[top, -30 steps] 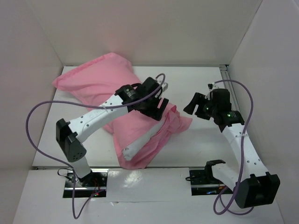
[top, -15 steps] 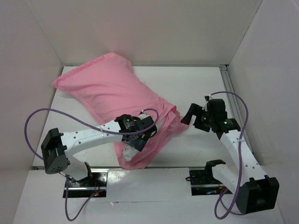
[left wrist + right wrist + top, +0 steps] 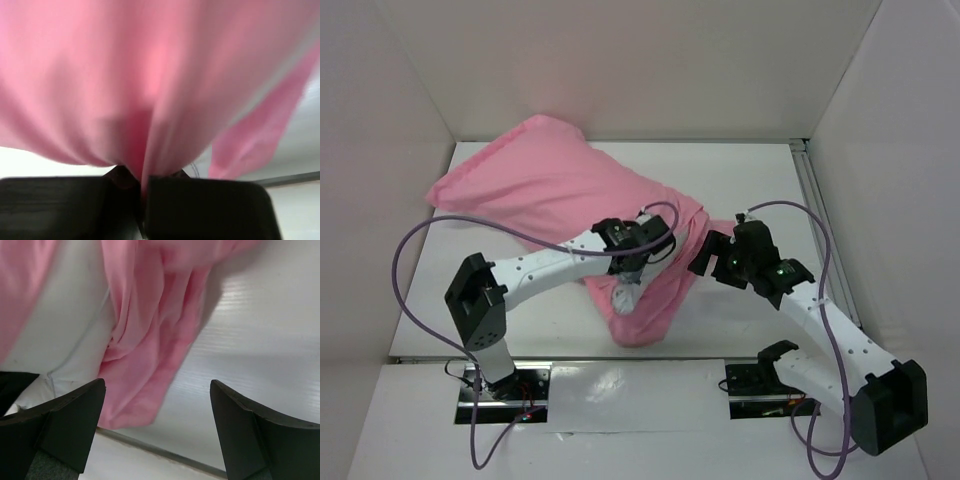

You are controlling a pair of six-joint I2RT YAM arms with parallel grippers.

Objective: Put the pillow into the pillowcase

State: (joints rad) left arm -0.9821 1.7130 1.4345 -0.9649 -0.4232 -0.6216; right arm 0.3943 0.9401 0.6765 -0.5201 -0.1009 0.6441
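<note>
The pillowcase (image 3: 550,185) sprawls from the upper left of the counter (image 3: 760,190) to centre frame, the pillow (image 3: 624,298) mostly inside, a white corner showing at lower centre. The left pincer (image 3: 144,182) is clamped on a fold of pink satin; the right pincer (image 3: 157,385) stands wide beside the loose hem. The satin looks limp and slippery, the pillow light and squashy, so the hem seems the surest hold.
</note>
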